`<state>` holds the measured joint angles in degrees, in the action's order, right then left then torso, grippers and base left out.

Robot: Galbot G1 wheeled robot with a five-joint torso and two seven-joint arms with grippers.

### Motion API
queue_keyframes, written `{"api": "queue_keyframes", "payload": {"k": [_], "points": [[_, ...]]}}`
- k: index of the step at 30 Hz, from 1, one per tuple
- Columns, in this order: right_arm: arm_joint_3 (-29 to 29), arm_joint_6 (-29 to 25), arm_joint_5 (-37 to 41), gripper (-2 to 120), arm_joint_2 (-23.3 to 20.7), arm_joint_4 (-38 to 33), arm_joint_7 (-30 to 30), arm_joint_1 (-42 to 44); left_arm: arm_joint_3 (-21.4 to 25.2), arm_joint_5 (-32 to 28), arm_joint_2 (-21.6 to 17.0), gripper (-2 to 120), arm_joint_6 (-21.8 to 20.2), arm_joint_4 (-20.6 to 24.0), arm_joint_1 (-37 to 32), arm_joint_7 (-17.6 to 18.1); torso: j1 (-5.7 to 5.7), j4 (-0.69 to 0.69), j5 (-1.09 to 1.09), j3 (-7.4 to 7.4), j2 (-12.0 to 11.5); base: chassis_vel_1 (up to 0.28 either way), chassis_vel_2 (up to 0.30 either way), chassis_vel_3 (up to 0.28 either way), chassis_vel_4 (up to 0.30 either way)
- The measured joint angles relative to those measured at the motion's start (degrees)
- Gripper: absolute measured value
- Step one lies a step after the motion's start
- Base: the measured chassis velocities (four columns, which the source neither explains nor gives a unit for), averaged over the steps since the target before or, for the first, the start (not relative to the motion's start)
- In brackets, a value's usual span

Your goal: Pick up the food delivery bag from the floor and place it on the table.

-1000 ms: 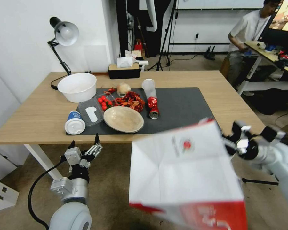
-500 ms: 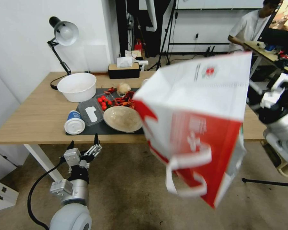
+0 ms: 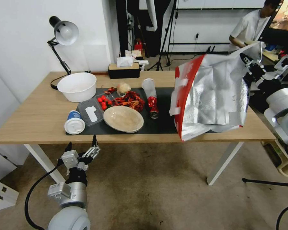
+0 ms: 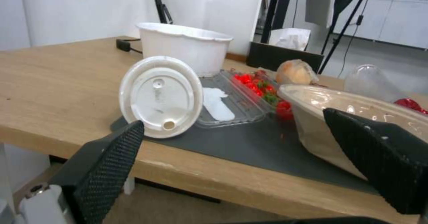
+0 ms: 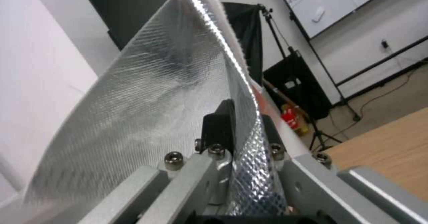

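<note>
right gripper (image 3: 250, 68) pinches the food delivery bag (image 3: 211, 95) rim at three o'clock, lifted over the table (image 3: 32, 115), not yet released.

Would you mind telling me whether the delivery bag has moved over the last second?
Yes. The food delivery bag rose from below the table edge to above its right end, held by the right claw.

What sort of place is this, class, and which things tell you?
Probably a studio or lab staged as a dining spot: tripod stands behind a table set with food, and a desk lamp.
</note>
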<state>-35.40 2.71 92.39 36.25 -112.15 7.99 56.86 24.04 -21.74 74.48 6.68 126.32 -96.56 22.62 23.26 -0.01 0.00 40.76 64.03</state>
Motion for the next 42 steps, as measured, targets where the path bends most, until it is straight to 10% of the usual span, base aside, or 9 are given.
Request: {"api": "queue_keyframes", "payload": {"k": [27, 42], "points": [[-0.3, -0.1, -4.8, 3, 0.0, 3.4, -0.2, 0.7, -0.4, 0.2, -0.3, 100, 0.0, -0.2, 0.2, -0.2, -0.03, 0.0, 0.0, -0.04, -0.1, 0.0, 0.0, 0.0, 0.0], [0.3, -1.8, -12.9, 61, 0.3, 4.7, -2.1, 0.6, -0.4, -0.2, -0.6, 100, 0.0, -0.1, 0.0, -0.3, -0.03, 0.0, 0.0, -0.04, -0.1, 0.0, 0.0, 0.0, 0.0]]}}
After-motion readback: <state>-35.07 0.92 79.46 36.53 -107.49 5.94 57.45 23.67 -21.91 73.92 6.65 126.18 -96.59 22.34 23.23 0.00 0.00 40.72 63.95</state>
